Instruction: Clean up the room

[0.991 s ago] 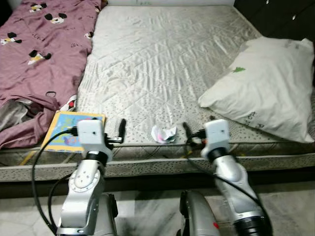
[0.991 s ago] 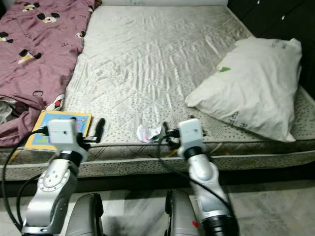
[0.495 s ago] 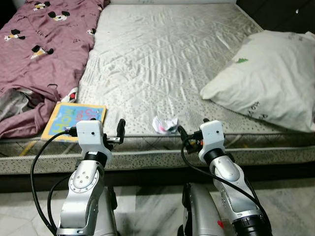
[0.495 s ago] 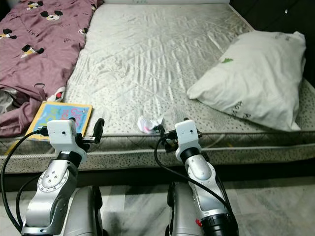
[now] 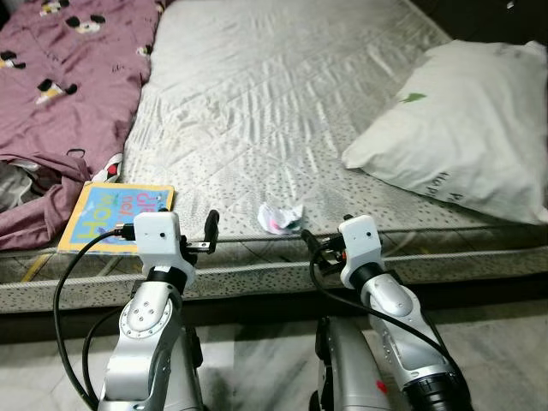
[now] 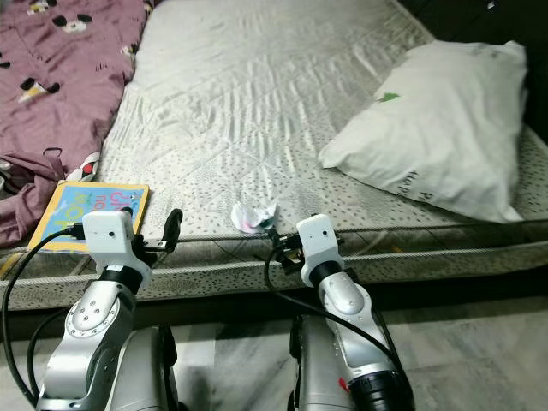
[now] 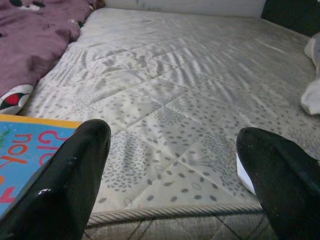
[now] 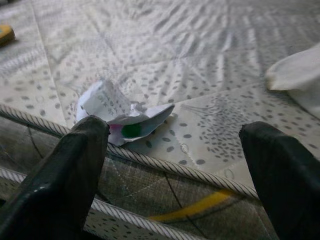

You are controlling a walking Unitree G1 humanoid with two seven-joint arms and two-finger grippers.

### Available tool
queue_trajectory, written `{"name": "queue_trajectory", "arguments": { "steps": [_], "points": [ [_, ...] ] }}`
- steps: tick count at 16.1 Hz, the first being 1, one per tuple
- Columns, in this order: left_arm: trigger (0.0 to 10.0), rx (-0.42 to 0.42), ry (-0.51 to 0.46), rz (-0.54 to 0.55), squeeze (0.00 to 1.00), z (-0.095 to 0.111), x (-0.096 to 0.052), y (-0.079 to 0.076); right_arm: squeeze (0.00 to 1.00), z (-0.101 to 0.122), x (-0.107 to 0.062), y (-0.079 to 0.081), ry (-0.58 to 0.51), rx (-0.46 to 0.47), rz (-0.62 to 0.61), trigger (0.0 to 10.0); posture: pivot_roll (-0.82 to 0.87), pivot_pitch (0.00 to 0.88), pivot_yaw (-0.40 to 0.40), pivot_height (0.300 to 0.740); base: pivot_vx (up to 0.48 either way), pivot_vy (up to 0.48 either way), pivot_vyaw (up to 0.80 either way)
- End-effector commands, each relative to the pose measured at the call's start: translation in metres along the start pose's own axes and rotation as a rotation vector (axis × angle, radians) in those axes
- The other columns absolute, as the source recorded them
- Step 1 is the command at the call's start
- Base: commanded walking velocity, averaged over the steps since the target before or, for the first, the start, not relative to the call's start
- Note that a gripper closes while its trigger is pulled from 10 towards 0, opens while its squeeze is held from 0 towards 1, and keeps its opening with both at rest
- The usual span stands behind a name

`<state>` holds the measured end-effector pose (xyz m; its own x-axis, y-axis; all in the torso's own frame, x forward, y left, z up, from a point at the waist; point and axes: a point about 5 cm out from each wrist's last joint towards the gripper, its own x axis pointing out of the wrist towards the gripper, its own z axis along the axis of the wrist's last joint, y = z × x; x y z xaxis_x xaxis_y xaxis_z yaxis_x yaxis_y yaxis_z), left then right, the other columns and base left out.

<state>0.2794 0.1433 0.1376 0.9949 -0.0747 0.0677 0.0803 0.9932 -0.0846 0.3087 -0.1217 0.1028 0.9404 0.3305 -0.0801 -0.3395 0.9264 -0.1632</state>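
Two grippers hover at the mattress's (image 5: pixel 282 103) near edge, both with fingers spread apart and holding nothing. Toward the left near corner lies a purple blanket (image 5: pixel 60 94), with a colourful book (image 5: pixel 116 216) just beside it by the edge. The left gripper (image 5: pixel 211 233) hangs right of the book. A crumpled paper scrap (image 5: pixel 280 217), probably a wrapper, sits at the near edge, near the right gripper (image 5: pixel 315 246). It looks light, soft and crushable; pinching its raised middle should do. A white pillow (image 5: pixel 467 137) rests by the right edge.
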Motion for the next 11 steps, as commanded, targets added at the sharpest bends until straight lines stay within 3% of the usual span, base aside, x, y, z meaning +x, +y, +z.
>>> {"name": "queue_trajectory", "arguments": {
  "steps": [1, 3, 5, 11],
  "points": [
    [10.0, 0.004, 0.012, 0.016, 0.00, -0.001, -0.003, 0.005, 0.00, 0.005, 0.002, 0.005, -0.020, -0.003, 0.024, 10.0, 0.00, 0.156, 0.006, 0.506, 0.000, 0.000, 0.80],
    [10.0, 0.003, 0.013, 0.020, 0.00, -0.001, -0.003, 0.005, 0.00, 0.004, 0.002, 0.005, -0.019, -0.002, 0.031, 10.0, 0.01, 0.152, 0.005, 0.506, 0.000, 0.000, 0.80],
    [10.0, 0.002, 0.013, 0.020, 0.00, -0.001, -0.002, 0.005, 0.00, 0.004, 0.004, 0.005, -0.004, -0.010, 0.067, 10.0, 0.01, 0.149, 0.005, 0.506, 0.000, 0.000, 0.00],
    [10.0, 0.051, 0.002, 0.015, 0.00, 0.006, -0.008, 0.009, 0.00, 0.010, 0.023, 0.010, -0.048, -0.149, 0.160, 10.0, 0.06, 0.155, 0.008, 0.506, 0.000, 0.000, 0.00]
  ]
}}
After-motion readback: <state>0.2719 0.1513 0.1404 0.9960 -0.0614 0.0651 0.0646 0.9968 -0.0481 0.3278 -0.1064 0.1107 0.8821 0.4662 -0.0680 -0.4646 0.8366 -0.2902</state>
